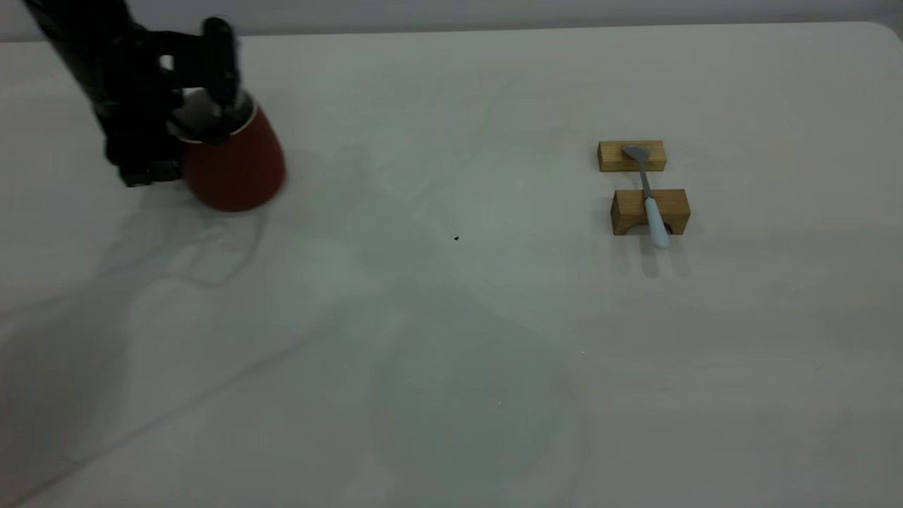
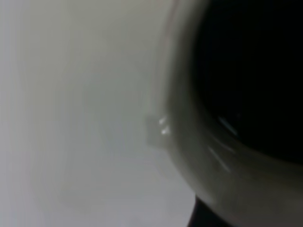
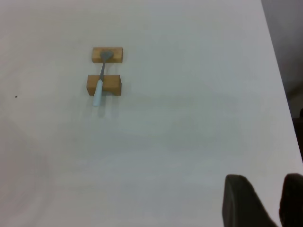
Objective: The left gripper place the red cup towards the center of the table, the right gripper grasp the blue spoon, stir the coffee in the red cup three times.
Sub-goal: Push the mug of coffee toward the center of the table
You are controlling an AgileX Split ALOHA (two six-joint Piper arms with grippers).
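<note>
The red cup (image 1: 236, 166) is held at the far left of the table (image 1: 451, 339), leaning slightly. My left gripper (image 1: 204, 120) is closed on its rim, one black finger inside and the other outside on the wall. In the left wrist view the white rim (image 2: 189, 142) fills the picture around the dark coffee (image 2: 255, 71). The blue spoon (image 1: 649, 197) lies across two wooden blocks at the right, bowl on the far one, pale handle over the near one. My right gripper (image 3: 263, 189) hovers open, well away from the spoon (image 3: 100, 78), and is out of the exterior view.
The far wooden block (image 1: 631, 156) and the near notched block (image 1: 670, 212) carry the spoon. A tiny dark speck (image 1: 456, 238) lies near the table's middle. The table's edge (image 3: 277, 71) runs close beside the right gripper.
</note>
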